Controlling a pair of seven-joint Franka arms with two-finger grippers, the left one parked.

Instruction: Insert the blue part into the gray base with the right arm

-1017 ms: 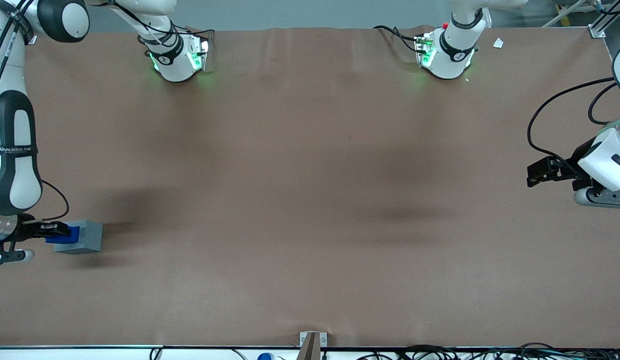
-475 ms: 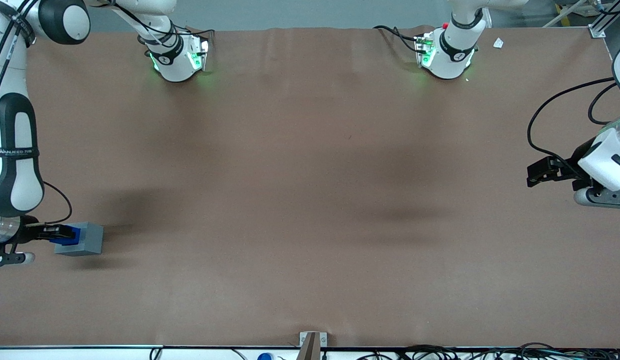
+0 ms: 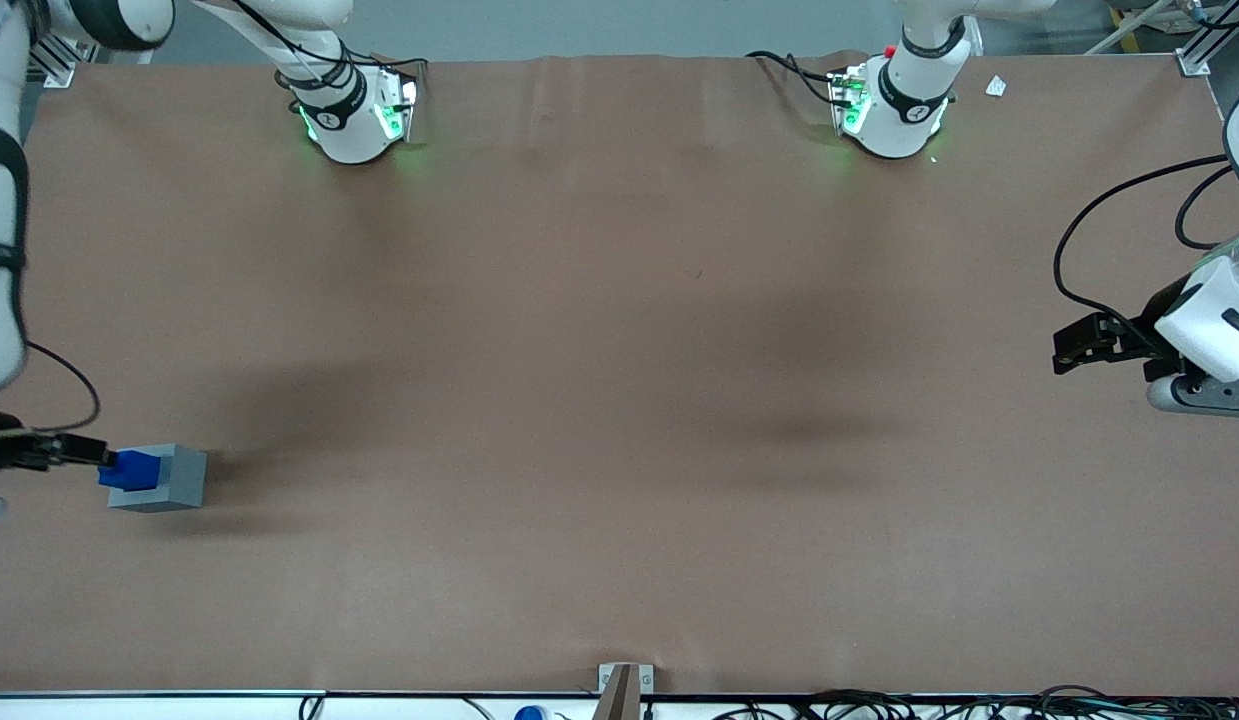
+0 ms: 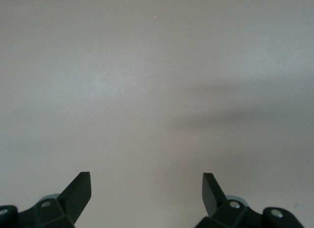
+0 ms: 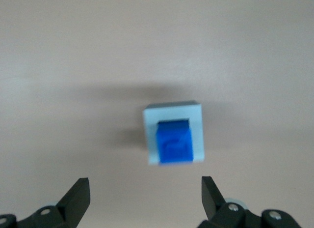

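Note:
The blue part [image 3: 131, 468] sits in the recess of the gray base [image 3: 184, 480], its top standing above the base's rim. The block stands on the brown table toward the working arm's end. The right arm's gripper [image 3: 91, 456] is open and empty, above the block and apart from it. In the right wrist view the blue part [image 5: 173, 142] shows seated in the gray base [image 5: 171, 109]. The gripper [image 5: 144, 191] is raised clear of both, its two fingers spread wide.
A brown cover [image 3: 619, 400] spans the table. Two green-lit arm bases [image 3: 354, 115] [image 3: 889, 105] stand along the table edge farthest from the front camera. A small metal bracket [image 3: 624, 680] sits at the nearest edge. A white scrap [image 3: 996, 86] lies toward the parked arm's end.
The gripper was over the blue part at the base. It has let go and risen almost straight up. The blue part stays in the gray base.

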